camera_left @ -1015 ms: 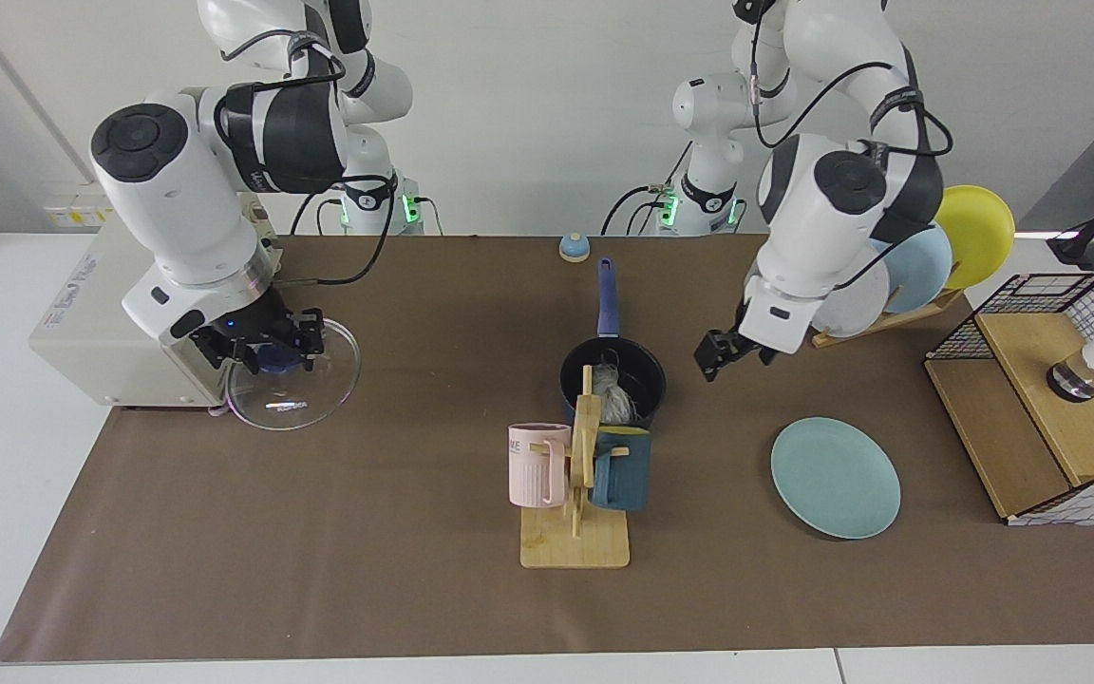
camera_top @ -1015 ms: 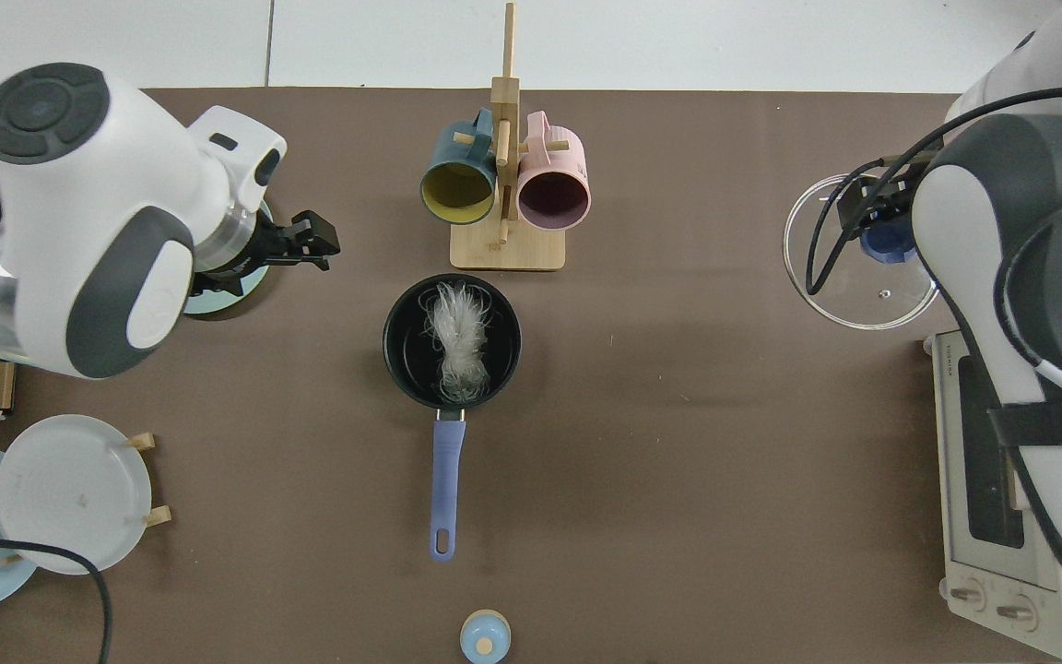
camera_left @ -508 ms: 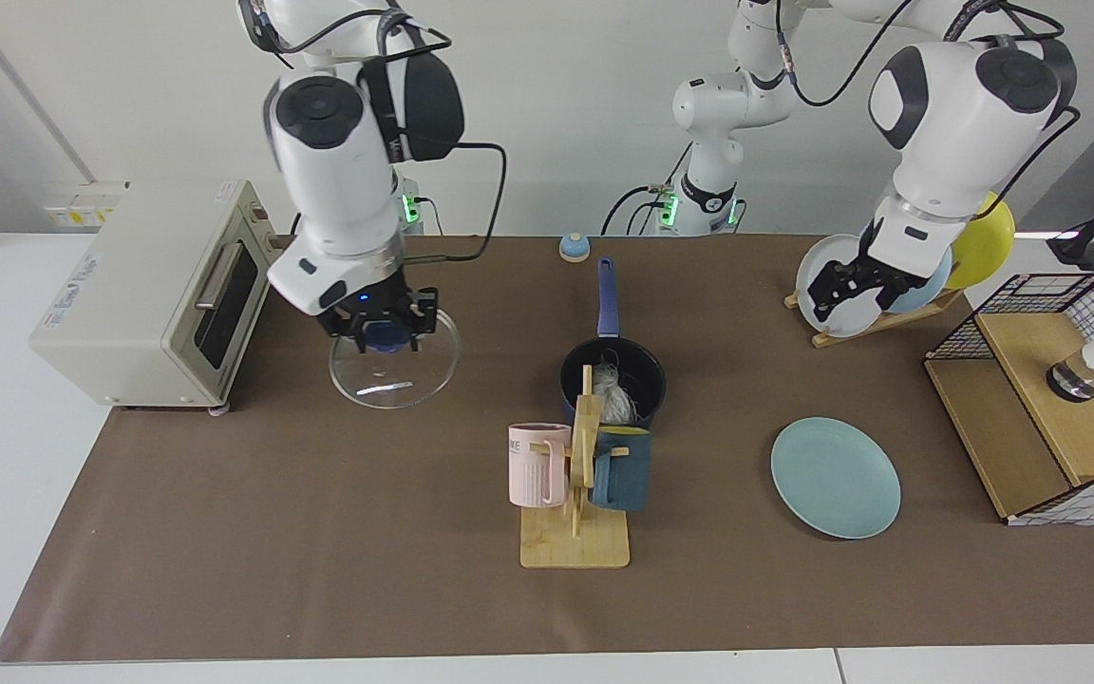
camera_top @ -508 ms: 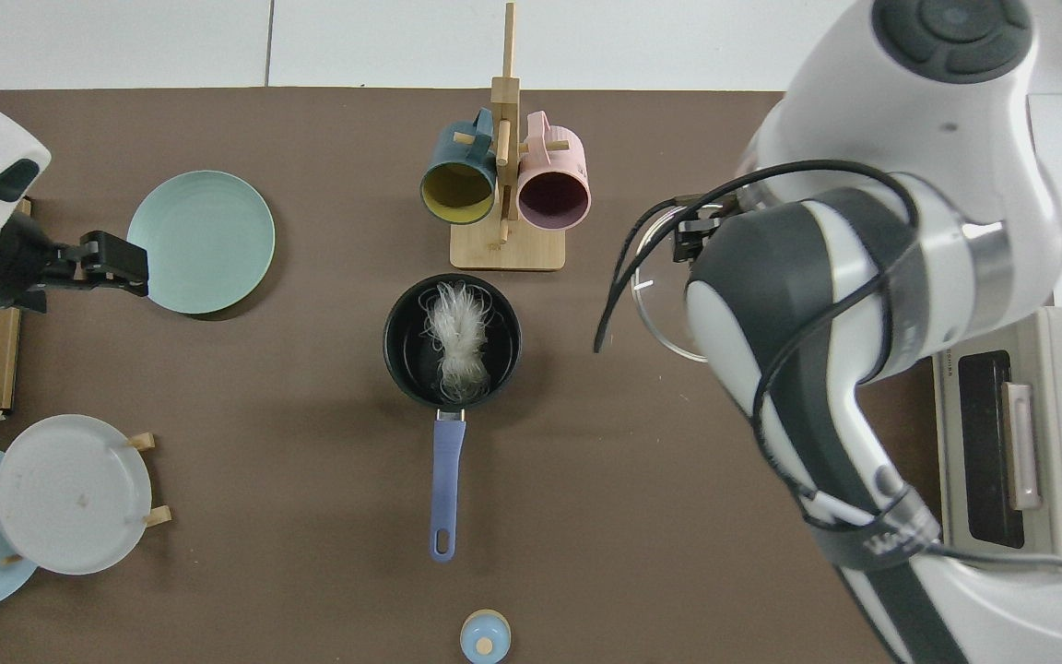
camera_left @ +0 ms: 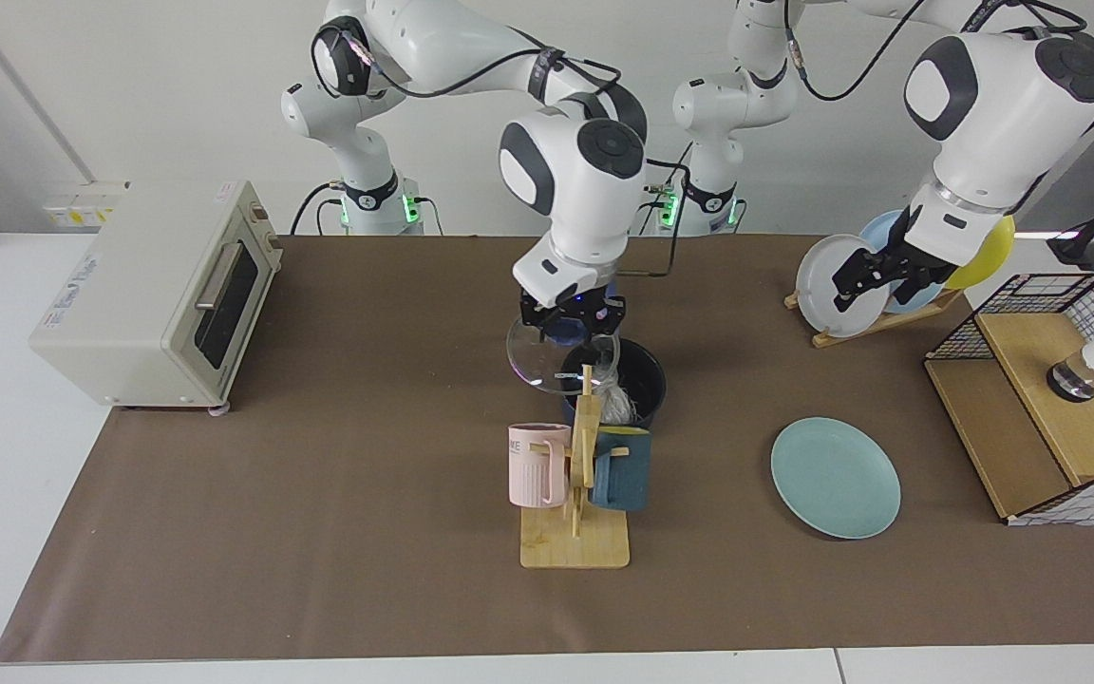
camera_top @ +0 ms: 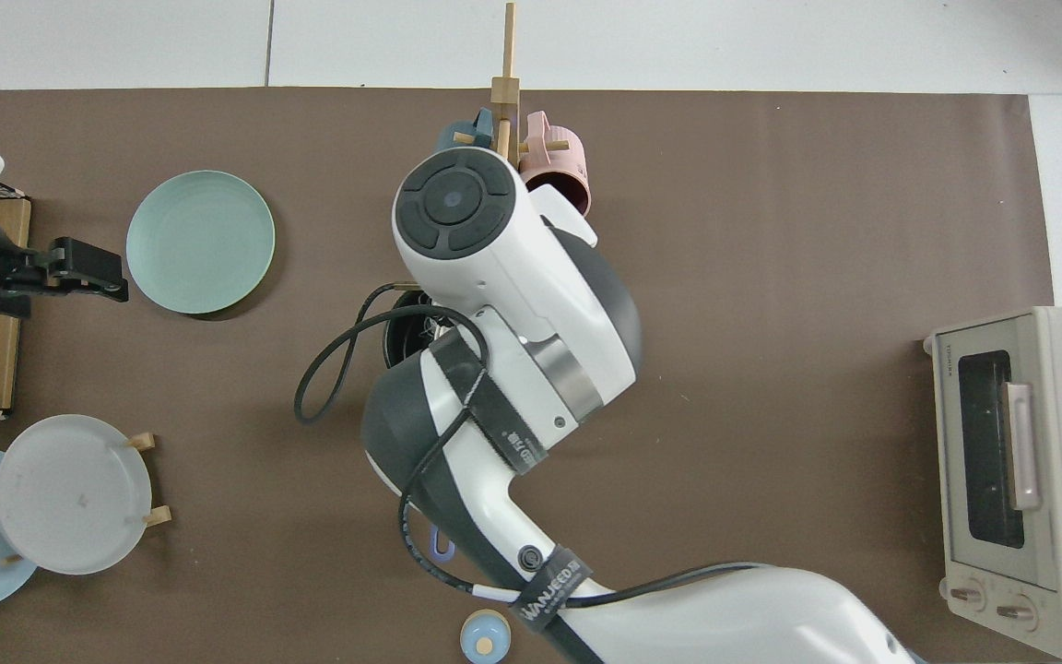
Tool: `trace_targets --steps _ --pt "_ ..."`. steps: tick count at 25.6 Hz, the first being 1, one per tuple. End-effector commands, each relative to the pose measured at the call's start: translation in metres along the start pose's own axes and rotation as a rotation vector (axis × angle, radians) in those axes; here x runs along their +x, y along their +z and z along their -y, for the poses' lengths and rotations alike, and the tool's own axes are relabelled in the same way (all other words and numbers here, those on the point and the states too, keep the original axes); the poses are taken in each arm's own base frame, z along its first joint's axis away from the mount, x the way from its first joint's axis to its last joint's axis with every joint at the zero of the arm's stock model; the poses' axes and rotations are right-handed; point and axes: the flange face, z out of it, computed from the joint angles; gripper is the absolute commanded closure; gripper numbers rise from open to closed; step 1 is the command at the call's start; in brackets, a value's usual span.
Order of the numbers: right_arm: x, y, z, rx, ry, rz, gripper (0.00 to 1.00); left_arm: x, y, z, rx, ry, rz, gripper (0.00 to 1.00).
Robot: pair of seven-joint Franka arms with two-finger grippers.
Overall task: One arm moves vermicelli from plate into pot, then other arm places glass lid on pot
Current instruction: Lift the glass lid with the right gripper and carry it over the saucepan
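My right gripper [camera_left: 572,321] is shut on the blue knob of the glass lid [camera_left: 556,359]. It holds the lid tilted just above the near-left rim of the dark navy pot [camera_left: 644,378]. White vermicelli [camera_left: 613,403] lies inside the pot. In the top view the right arm covers the pot, and only a sliver of its rim [camera_top: 392,334] shows. The teal-green plate [camera_left: 835,478] [camera_top: 200,242] lies bare on the mat. My left gripper [camera_left: 853,290] [camera_top: 116,278] hangs open and holds nothing, by the plate rack and well away from the pot.
A wooden mug rack [camera_left: 574,541] with a pink mug [camera_left: 536,464] and a dark teal mug [camera_left: 623,470] stands just in front of the pot. A toaster oven [camera_left: 153,294] sits at one table end. At the other are a plate rack [camera_left: 879,323] and a wire-and-wood box [camera_left: 1041,408].
My right arm has carried the glass lid from beside the toaster oven across to just above the pot. My left arm has drawn back from near the pot to the plate rack.
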Motion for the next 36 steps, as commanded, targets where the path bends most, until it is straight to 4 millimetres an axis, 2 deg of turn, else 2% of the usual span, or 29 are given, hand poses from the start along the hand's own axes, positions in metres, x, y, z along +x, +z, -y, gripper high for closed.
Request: trace_targets --steps 1,3,9,15,17,36 --pt "0.016 0.003 0.011 0.037 0.026 -0.039 1.0 -0.01 -0.002 -0.002 -0.006 0.018 0.0 0.0" --pt "0.014 0.004 0.015 0.041 0.02 -0.044 1.0 -0.01 -0.001 -0.003 -0.003 0.017 0.001 0.0" --pt "0.004 0.028 0.043 0.038 -0.015 -0.049 1.0 -0.01 -0.001 -0.006 -0.001 0.023 -0.002 0.0" --pt "0.002 0.032 0.053 0.057 -0.027 -0.072 1.0 -0.01 -0.008 -0.008 -0.001 0.016 -0.015 0.0" --pt "-0.007 0.035 0.064 0.058 -0.045 -0.074 1.0 -0.01 -0.01 -0.01 0.0 0.021 -0.02 0.0" --pt "-0.006 0.039 0.064 0.059 -0.048 -0.069 1.0 -0.011 -0.011 -0.012 -0.002 0.024 -0.021 0.0"
